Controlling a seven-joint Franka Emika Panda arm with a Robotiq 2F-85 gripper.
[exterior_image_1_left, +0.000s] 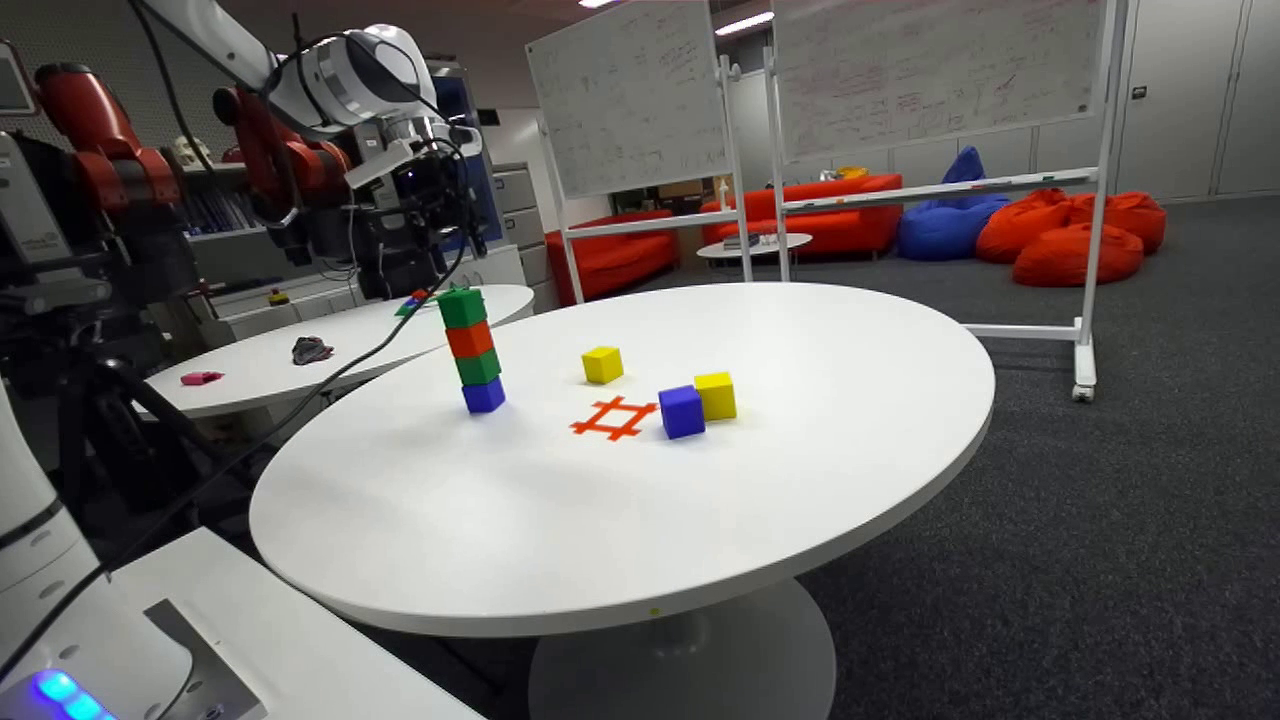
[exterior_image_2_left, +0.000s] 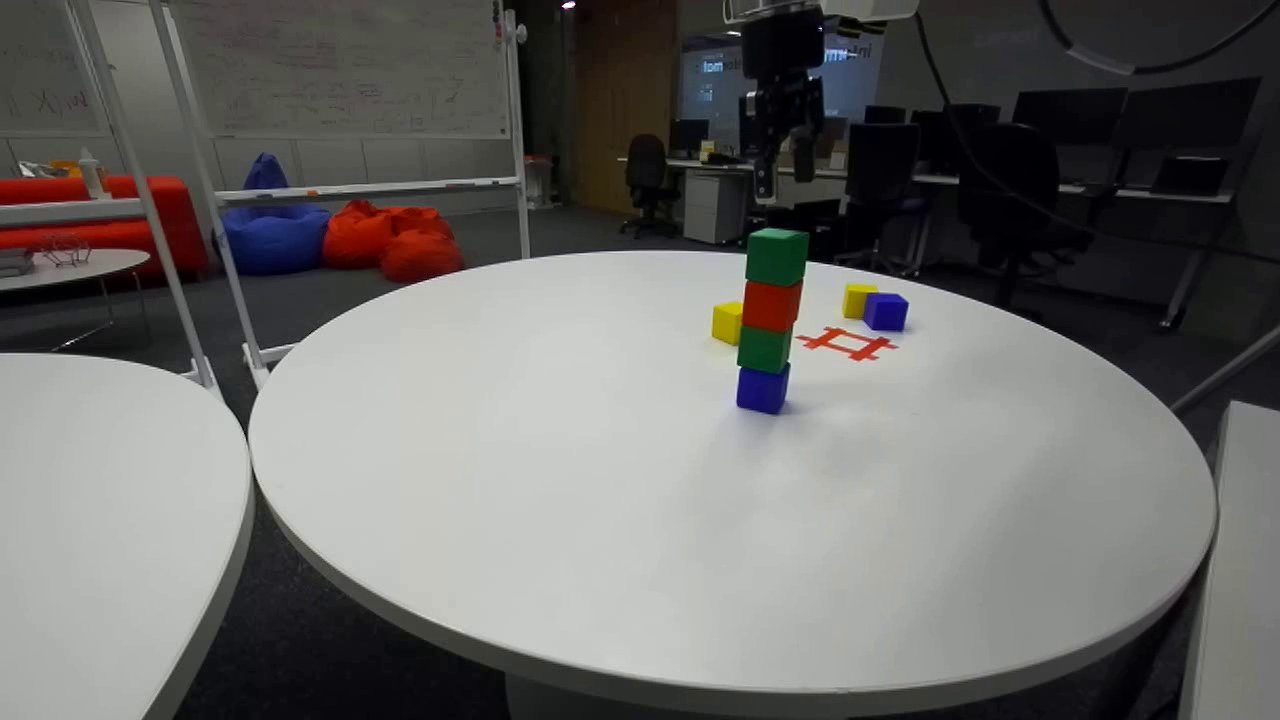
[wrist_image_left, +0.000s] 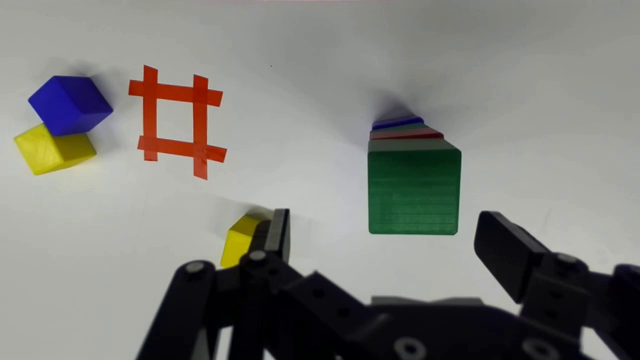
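Note:
My gripper (wrist_image_left: 383, 222) stands open in the wrist view with nothing between its fingers. Below and slightly ahead of them is the top green cube (wrist_image_left: 414, 192) of a stack. In an exterior view the stack runs from that green cube (exterior_image_2_left: 777, 257) down through a red cube (exterior_image_2_left: 771, 306) and another green cube (exterior_image_2_left: 764, 349) to a blue cube (exterior_image_2_left: 762, 389). It stands upright, its cubes a little out of line. Both exterior views show the gripper (exterior_image_2_left: 784, 185) above the stack, apart from it. One finger partly hides a lone yellow cube (wrist_image_left: 235, 247) in the wrist view.
A red tape square (wrist_image_left: 200, 120) marks the round white table (exterior_image_1_left: 480, 540). Beside it a blue cube (exterior_image_1_left: 682, 412) and a yellow cube (exterior_image_1_left: 716, 396) sit close together. A second white table (exterior_image_2_left: 100, 500) adjoins this one. A black cable (exterior_image_1_left: 330, 380) hangs from the arm.

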